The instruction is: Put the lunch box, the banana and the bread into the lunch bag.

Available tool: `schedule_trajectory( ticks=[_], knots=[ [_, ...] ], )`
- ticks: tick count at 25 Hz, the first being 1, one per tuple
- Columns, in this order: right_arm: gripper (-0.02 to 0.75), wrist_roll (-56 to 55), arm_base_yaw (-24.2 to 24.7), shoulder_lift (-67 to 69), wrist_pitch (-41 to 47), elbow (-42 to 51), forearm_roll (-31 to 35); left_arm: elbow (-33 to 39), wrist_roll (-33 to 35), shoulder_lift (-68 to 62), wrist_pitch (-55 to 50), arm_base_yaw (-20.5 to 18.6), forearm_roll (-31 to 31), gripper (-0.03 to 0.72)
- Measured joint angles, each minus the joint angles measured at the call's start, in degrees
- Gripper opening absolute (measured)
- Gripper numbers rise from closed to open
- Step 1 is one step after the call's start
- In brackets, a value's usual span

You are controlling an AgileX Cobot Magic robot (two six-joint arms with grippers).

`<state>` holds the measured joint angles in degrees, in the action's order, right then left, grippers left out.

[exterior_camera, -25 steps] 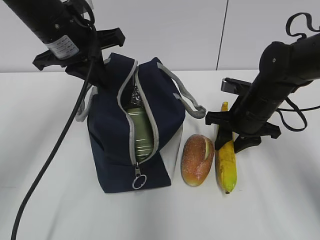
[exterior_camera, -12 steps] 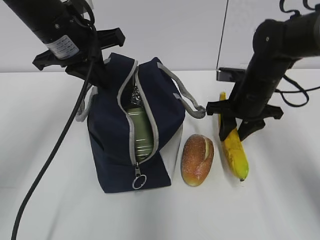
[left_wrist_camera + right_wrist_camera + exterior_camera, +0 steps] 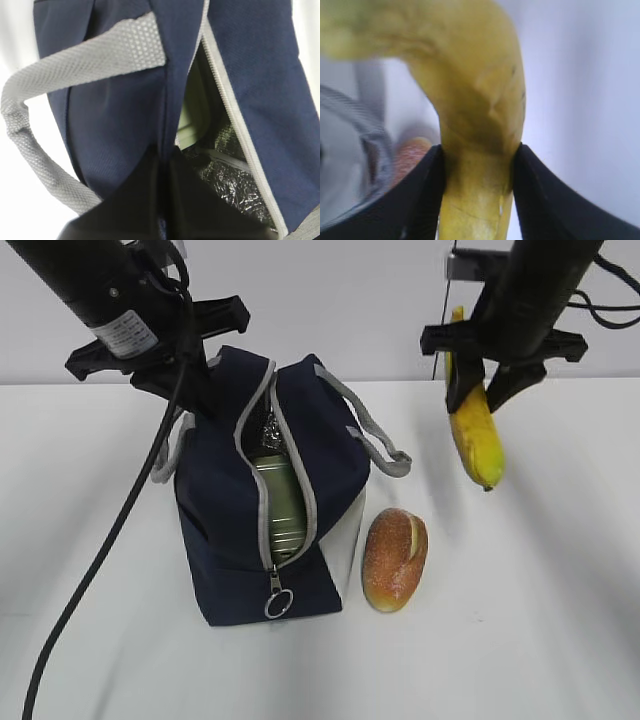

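Lunch bag: matt navy woven cloth, white side panel, grey coarse-weave webbing handles, grey zipper tape with a metal ring pull; crinkled silvery foil lining inside. Lunch box: smooth sage-green plastic, faint sheen. Bread: rough golden-brown crust, pale slash. Banana: smooth waxy yellow skin. My right claw: matt black plastic. Desk: smooth matt white.

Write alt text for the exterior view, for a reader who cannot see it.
The right gripper holds the banana in the air, right of the open lunch bag. The left gripper pinches the bag's edge; the lunch box stands inside, and the bread lies on the table.
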<state>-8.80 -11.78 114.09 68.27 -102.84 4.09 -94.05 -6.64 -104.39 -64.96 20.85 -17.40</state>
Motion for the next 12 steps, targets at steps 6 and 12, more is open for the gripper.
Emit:
schedule_trajectory(
  ticks=[6,12],
  knots=[
    [0.318,11.0,0.0,-3.1,-0.1,-1.2,22.7,0.0,0.0,0.0,0.0,0.0,0.0,0.0],
    [0.318,20.4,-0.2,-3.2,-0.2,-1.2,41.0,0.0,0.0,0.0,0.0,0.0,0.0,0.0]
  ],
)
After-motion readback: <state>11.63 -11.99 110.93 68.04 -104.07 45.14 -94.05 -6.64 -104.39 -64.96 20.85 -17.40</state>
